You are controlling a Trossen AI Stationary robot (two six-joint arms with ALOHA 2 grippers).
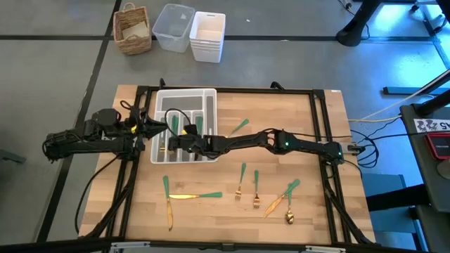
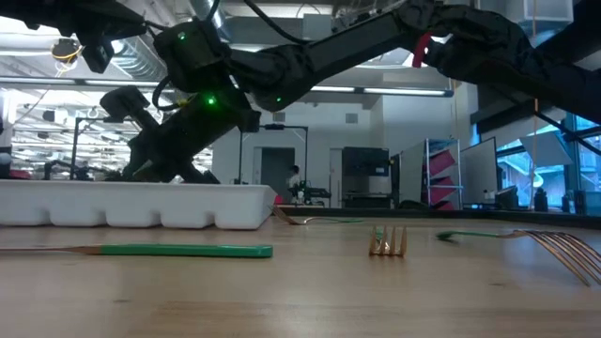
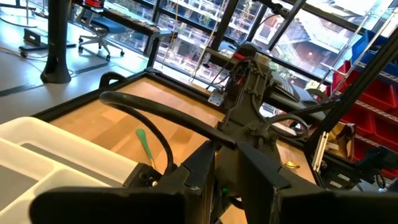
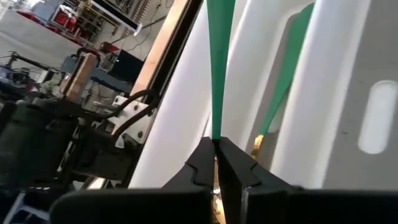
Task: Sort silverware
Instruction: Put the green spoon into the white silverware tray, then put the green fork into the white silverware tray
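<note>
Left arm lies along the table's left edge; left gripper (image 1: pixel 156 127) sits at the left wall of the white compartmented tray (image 1: pixel 208 98). Its fingers are slightly apart.

Right arm reaches across the table from the right. Right gripper (image 4: pixel 215 163) is over the tray, fingers (image 4: pixel 200 163) clenched on the end of a green-handled utensil (image 4: pixel 217 74); which kind, cannot tell, head is hidden between the fingers. The handle runs along a white compartment wall. A second green handle with a gold neck (image 4: pixel 281 87) lies in the neighbouring compartment. From above, green handles (image 1: pixel 199 125) show inside the tray beside the gripper.

Loose silverware on the wood table (image 1: pixel 309 119), left to right in the high view:
- knife (image 1: pixel 167 200), near the front edge, handle pointing away from it.
- knife (image 1: pixel 195 197) lying crosswise, just beside the first, gold blade toward it.
- one piece (image 1: pixel 239 126) alone, just right of the tray, tilted; head not clear.
- fork (image 1: pixel 241 181) and fork (image 1: pixel 256 188), side by side, tines toward the front.
- a crossed pair at front right: a knife (image 1: pixel 280 198) and a spoon (image 1: pixel 289 207), handles touching.

Low view: fork tines (image 2: pixel 387 242) stand end-on at centre; a green handle (image 2: pixel 183 250) lies flat at left.

Behind the table: wicker basket (image 1: pixel 133 29), clear plastic bin (image 1: pixel 174 27), white stacked bin (image 1: pixel 207 36). No legible writing or brand anywhere.
</note>
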